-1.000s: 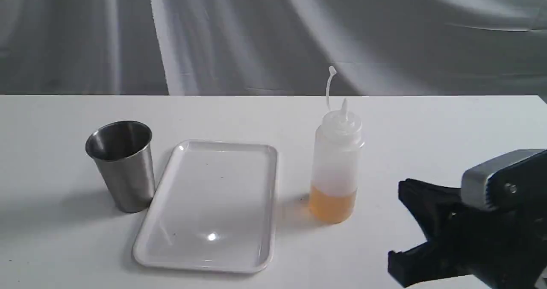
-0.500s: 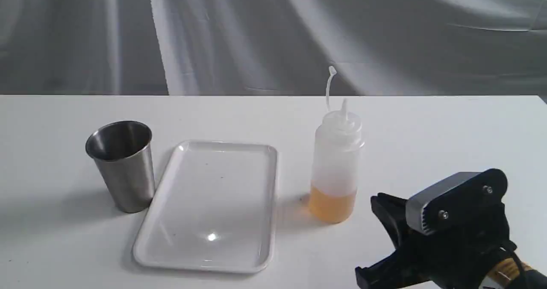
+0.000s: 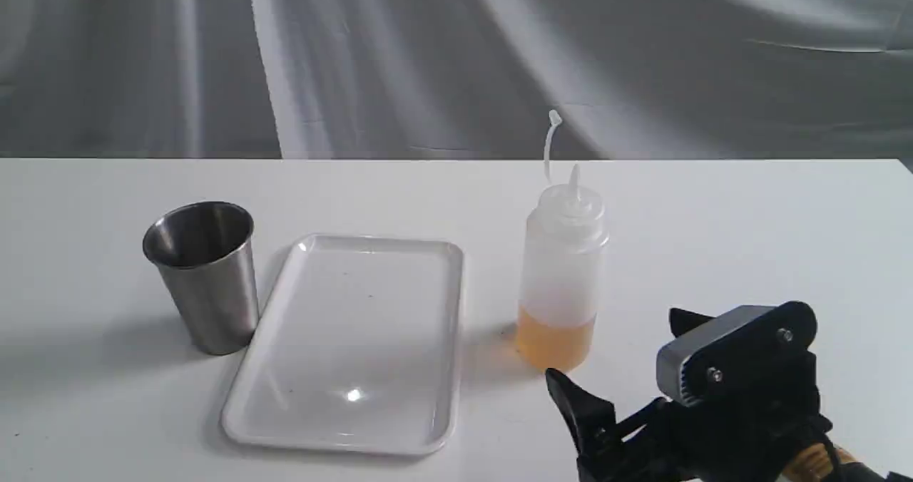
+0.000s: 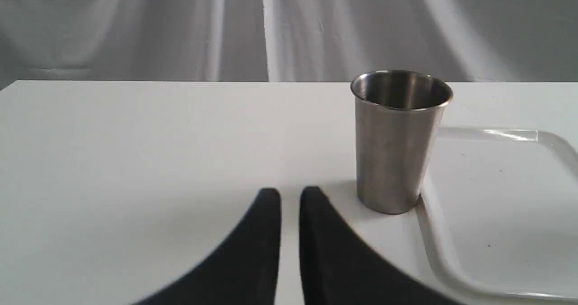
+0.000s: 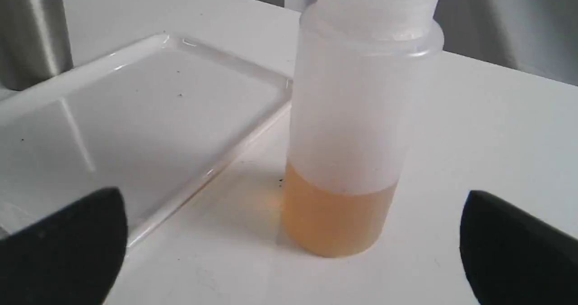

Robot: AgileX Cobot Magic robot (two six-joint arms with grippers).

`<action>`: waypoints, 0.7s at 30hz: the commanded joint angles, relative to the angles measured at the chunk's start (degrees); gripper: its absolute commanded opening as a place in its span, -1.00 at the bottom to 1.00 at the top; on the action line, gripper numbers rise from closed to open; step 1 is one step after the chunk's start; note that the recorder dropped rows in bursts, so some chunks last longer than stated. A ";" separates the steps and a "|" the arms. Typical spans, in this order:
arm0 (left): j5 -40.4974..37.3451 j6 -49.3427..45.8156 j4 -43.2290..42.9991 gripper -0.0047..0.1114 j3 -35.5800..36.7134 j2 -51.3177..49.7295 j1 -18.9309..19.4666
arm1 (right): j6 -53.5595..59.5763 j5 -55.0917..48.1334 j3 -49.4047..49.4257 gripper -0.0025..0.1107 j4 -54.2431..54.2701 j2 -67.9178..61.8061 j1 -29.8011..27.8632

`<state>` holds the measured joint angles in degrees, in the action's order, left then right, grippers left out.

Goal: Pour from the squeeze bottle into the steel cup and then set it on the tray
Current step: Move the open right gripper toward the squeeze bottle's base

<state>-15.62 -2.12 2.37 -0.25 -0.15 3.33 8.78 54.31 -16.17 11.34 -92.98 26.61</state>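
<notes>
Standing upright on the white counter, the squeeze bottle is just right of the tray, and the steel cup just left. Near-right of the bottle hovers the right hand, spread wide and empty. The left hand, almost closed, holds nothing. Grey draped cloth hangs behind.

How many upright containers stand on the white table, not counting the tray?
2. In the exterior view, the brushed stainless-steel tapered cup stands left of the flat white plastic tray; the translucent squeeze bottle with amber liquid stands right of it.
</notes>
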 commanded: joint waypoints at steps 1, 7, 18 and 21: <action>0.41 0.28 0.28 -0.78 0.25 0.15 -0.27 | -0.58 2.46 0.31 0.90 -0.72 -2.18 0.13; 0.41 0.04 0.28 -0.78 0.25 0.15 -0.27 | -2.20 9.46 0.31 0.90 -0.72 -6.50 0.13; 0.41 0.29 0.28 -0.78 0.25 0.15 -0.27 | -2.20 14.80 -2.72 0.90 1.16 -13.23 0.13; 0.41 0.29 0.28 -0.78 0.25 0.15 -0.27 | -1.98 14.42 -3.98 0.90 2.48 -13.36 0.13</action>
<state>-15.62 -2.12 2.37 -0.25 -0.15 3.33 6.70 67.64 -19.57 13.04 -106.30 26.61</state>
